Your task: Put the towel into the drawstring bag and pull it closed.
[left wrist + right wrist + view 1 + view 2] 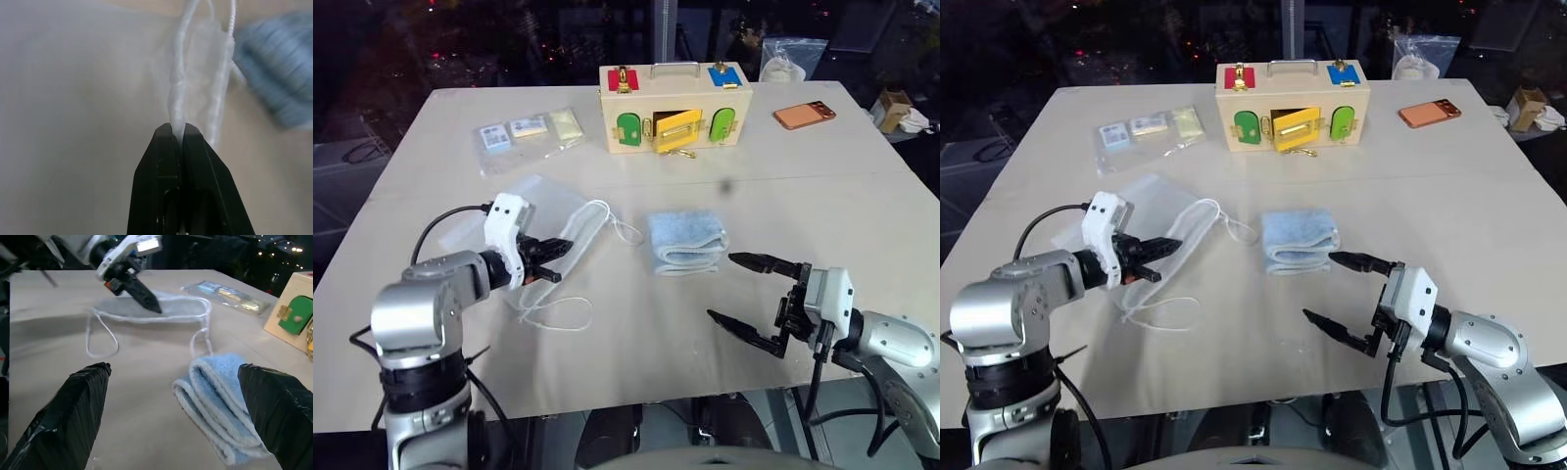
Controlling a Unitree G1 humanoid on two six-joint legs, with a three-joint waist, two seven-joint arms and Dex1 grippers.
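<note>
Here, from the left eye view, the left gripper point(560, 261) is clamped on the rim of the drawstring bag point(543, 211), holding that rim up off the table point(822, 206); the towel point(685, 241) sits folded just beside its cord point(553, 311). The right gripper point(742, 291) hangs spread wide near the towel. The left wrist view shows the fingers pinched on white mesh. The right wrist view shows the towel between its spread fingers point(73, 406). Judged: bag-opening step; next, the right gripper must take the towel. No writing is readable.
</note>
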